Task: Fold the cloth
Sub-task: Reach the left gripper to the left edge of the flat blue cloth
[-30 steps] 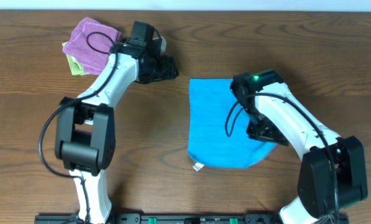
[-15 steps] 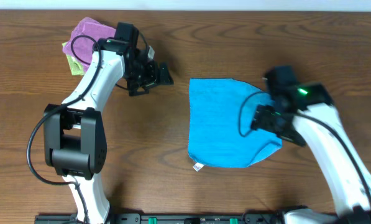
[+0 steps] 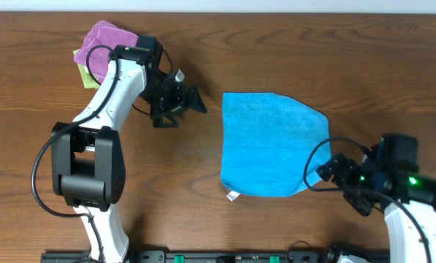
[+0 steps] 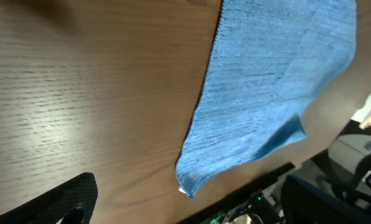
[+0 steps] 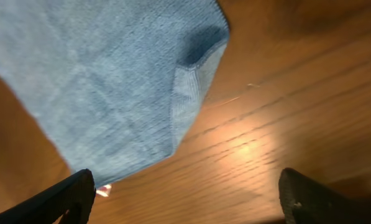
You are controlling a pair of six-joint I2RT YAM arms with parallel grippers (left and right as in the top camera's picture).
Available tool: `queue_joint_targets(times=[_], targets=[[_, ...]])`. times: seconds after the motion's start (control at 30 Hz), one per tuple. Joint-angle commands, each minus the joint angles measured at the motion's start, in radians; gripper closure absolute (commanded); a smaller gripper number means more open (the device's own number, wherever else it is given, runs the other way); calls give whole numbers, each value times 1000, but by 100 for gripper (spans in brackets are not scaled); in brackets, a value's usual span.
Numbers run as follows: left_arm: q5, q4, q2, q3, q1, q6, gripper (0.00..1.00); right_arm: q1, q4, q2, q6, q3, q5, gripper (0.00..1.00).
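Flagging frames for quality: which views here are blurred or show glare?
Overhead: sharp and evenly lit, the cloth and table crisp, with only soft shadows. Left wrist: wood grain sharp nearby, the far background soft. Right wrist: blurred throughout, with a bright glare patch on the wood beside the cloth.

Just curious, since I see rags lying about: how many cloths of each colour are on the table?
Blue cloth: 1
Purple cloth: 1
Light green cloth: 1
Total: 3
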Motion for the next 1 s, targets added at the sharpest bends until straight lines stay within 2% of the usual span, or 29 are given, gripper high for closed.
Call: queue_joint_targets(times=[0.0,0.2,0.53,0.7,0.83,0.97], targets=[[47,-14,-30,-47,-3,22,5,-64,3,-18,-40,-40,-132,7],[126,21,-32,-177,-24,21,5,-144,10,-18,-104,-59,-191,7],[234,111,-66,-362,-78,14,4,-159,10,-18,-138,-59,-198,9],[278,240,-85,-454,-132,-62,5,-159,10,-18,-142,-59,-206,9],[278,362,-100,-499,-172,-135,5,-159,10,-18,-149,-59,-225,10],[251,421,-100,-516,-208,-180,5,-159,10,-18,-149,-59,-238,11]])
